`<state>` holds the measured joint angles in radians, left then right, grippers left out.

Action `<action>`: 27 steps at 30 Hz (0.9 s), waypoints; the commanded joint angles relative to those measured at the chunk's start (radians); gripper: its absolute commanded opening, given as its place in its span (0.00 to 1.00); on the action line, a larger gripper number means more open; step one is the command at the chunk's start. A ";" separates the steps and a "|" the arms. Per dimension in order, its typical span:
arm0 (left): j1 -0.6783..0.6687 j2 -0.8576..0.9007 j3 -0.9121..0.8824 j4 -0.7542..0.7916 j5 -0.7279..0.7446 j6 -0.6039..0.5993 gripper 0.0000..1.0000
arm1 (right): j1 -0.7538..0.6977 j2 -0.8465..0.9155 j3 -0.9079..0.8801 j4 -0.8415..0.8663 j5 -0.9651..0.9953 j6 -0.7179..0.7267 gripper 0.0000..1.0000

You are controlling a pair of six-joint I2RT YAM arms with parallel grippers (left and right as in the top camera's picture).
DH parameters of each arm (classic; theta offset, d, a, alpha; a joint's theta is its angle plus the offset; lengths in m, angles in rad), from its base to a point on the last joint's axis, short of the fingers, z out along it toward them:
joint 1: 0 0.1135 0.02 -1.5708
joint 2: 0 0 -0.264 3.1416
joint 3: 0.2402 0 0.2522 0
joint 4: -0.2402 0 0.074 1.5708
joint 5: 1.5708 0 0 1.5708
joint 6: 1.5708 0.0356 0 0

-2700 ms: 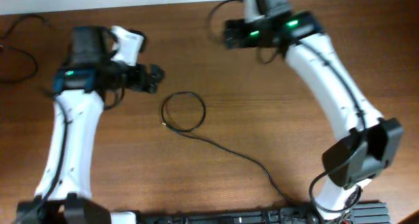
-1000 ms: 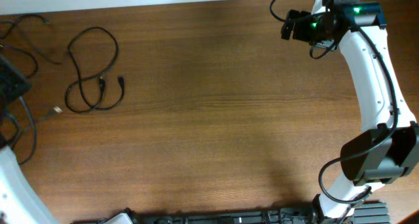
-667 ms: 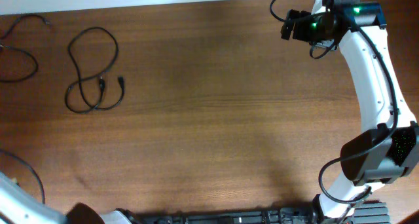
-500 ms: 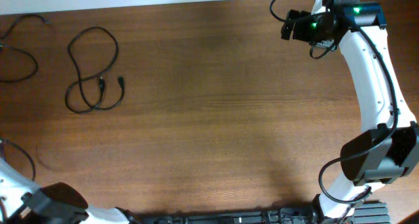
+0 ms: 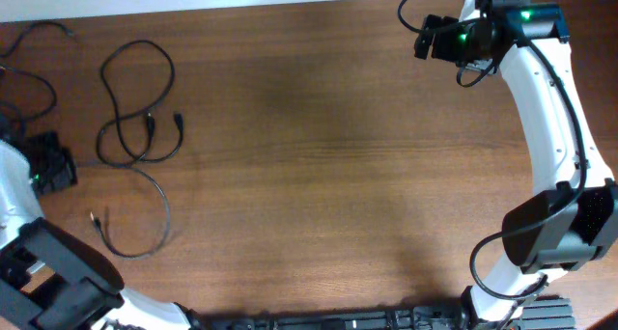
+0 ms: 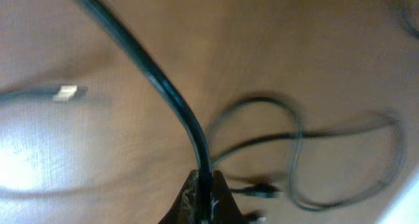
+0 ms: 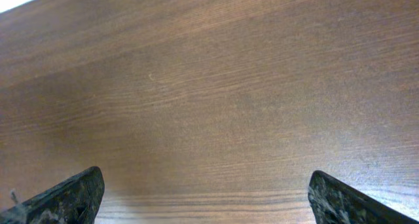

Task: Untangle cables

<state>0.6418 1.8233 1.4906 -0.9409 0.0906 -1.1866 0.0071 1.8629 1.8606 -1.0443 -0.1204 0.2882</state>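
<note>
Cables [image 5: 147, 123], thin, black and bendy, lie on the left part of the brown wooden table [image 5: 319, 176]. One is the looped black cable with two small plugs [image 5: 172, 74]. It sits flat, near the far edge, and nothing is touching it.

Just beside it is the curved black cable with the shiny metal tip [image 5: 166, 214]. The left gripper [image 5: 53, 166] has hold of this one. In the left wrist view its two fingers [image 6: 196, 201] are pinched tight together with the cable [image 6: 163, 86] squeezed between them. The cable runs up and away from the fingers, and its metal tip [image 6: 65, 93] hangs above the wood. I think the left arm holds it low and out to the side so this cable can lie away from the looped one. The two look very close where the curve begins, and I cannot tell if they touch there.

The right gripper [image 5: 430, 41] is far away, by the back right part of the table. Its fingers [image 7: 72, 198] are spread wide and hold nothing. Only bare wood shows under them. I think it waits there to keep out of the way.
</note>
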 commanded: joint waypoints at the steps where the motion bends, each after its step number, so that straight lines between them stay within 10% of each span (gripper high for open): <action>1: -0.079 -0.003 -0.011 0.130 -0.025 0.056 0.00 | -0.001 -0.024 0.001 0.001 0.001 0.005 0.99; 4: -0.098 -0.003 -0.017 0.090 -0.250 0.126 0.00 | -0.001 -0.024 0.001 0.001 0.001 0.005 0.98; 6: -0.093 -0.003 -0.017 0.151 -0.348 0.719 0.00 | -0.001 -0.024 0.001 0.001 0.001 0.005 0.98; 8: -0.093 -0.003 -0.017 0.138 -0.486 0.961 0.00 | -0.001 -0.024 0.001 0.001 0.001 0.005 0.98; 16: -0.080 0.160 -0.018 0.119 -0.480 0.842 0.11 | -0.001 -0.024 0.001 0.001 0.001 0.005 0.98; 17: -0.074 0.178 -0.017 0.101 -0.478 0.843 0.43 | -0.001 -0.024 0.001 0.001 0.001 0.005 0.99; 18: -0.074 0.175 -0.013 0.101 -0.474 0.843 0.99 | -0.001 -0.024 0.001 0.001 0.001 0.005 0.98; 27: -0.100 -0.088 0.030 0.090 0.027 0.839 0.99 | -0.001 -0.024 0.001 0.001 0.001 0.005 0.98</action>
<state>0.5602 1.8542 1.4876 -0.8482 -0.0032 -0.3370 0.0071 1.8618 1.8606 -1.0443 -0.1207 0.2886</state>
